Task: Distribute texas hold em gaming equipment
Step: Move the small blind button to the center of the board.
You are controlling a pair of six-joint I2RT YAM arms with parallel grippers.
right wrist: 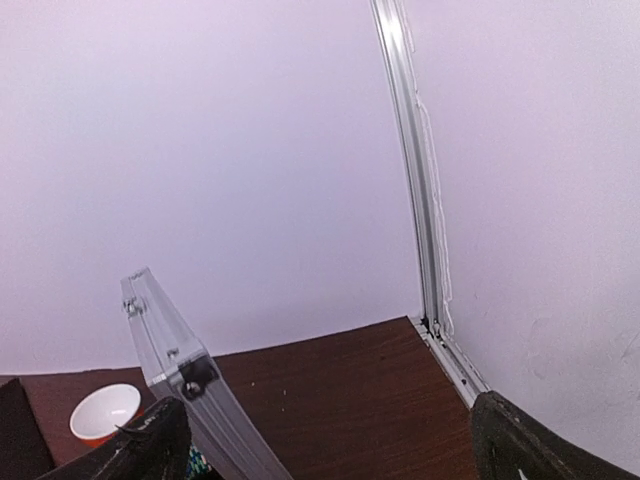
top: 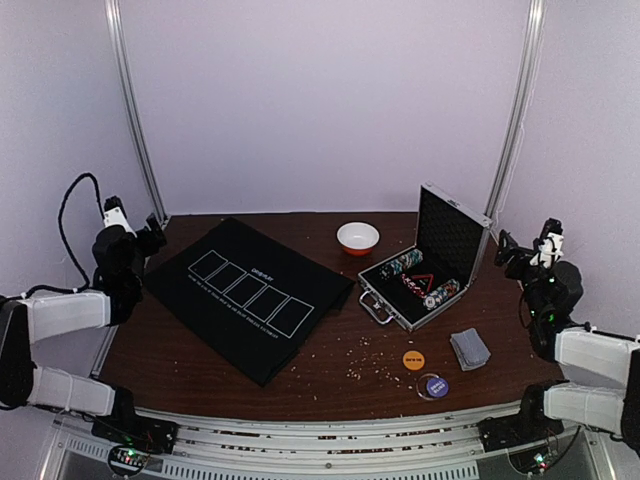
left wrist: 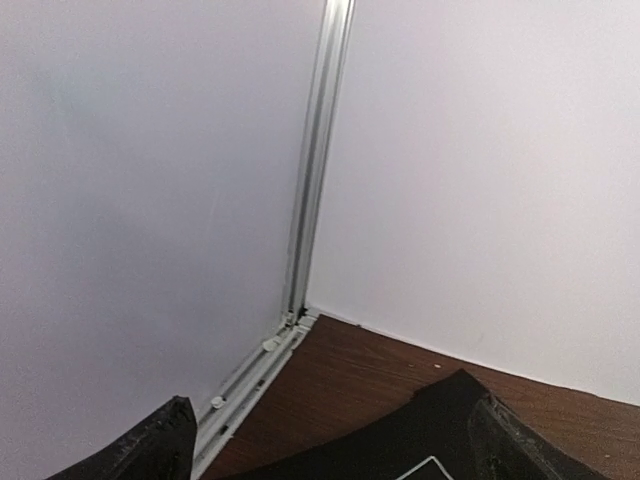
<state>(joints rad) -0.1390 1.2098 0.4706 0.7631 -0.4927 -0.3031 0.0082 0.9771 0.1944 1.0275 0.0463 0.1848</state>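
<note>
Ribbed metal rail (top: 330,435) runs along the near edge. Table (top: 330,385): dark brown wood grain, dotted with pale crumbs.

Near right: purple disc (top: 433,385), flat, round, pale rim. Just behind it, apart: orange disc (top: 414,360), flat, dark print at centre. Right of the orange disc: cards (top: 469,348), a squared grey-blue stack, backs up, set askew to the table edge.

Left-centre: mat (top: 245,295), black cloth, laid diagonally, five white outlined rectangles in a row.

Right-centre: case (top: 450,235), silver metal with textured black lining, lid upright, handle on the near side. Chips (top: 405,265) lie inside in two rows on edge, rims striped, a red triangle between the rows.

Behind the case, to its left: bowl (top: 358,237), white, orange rim, upright.

Left gripper (top: 152,236) hovers at the mat's far-left corner, fingers spread, holding nothing. Right gripper (top: 507,250) hovers just right of the case lid, fingers spread, holding nothing.
</note>
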